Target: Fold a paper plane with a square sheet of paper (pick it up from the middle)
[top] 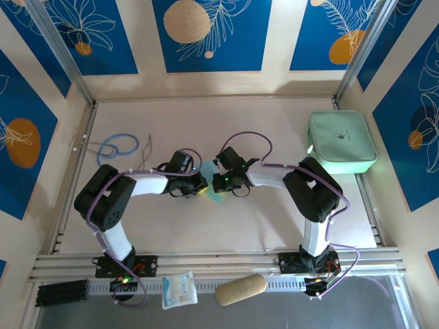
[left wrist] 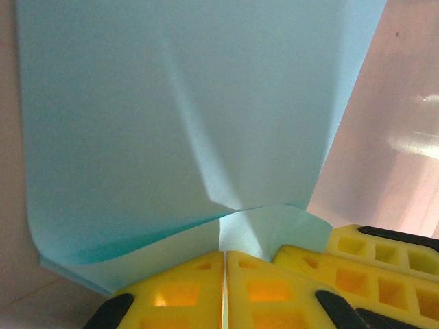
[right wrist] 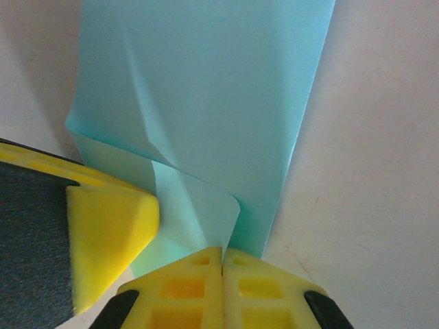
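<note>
Paper first: the thin light-blue square sheet (left wrist: 185, 116), creased and partly folded, spreads out ahead of 2 pairs of yellow fingers. The left fingers (left wrist: 224, 264) are clenched on its near edge. The right fingers (right wrist: 223, 260) are clamped on a curled flap just beside them, over the pale tabletop (top: 206, 226).

Paper (top: 210, 169) between left tool (top: 203, 185) and right tool (top: 221, 182); case (top: 341, 143) rear right.

No legible text or labels
</note>
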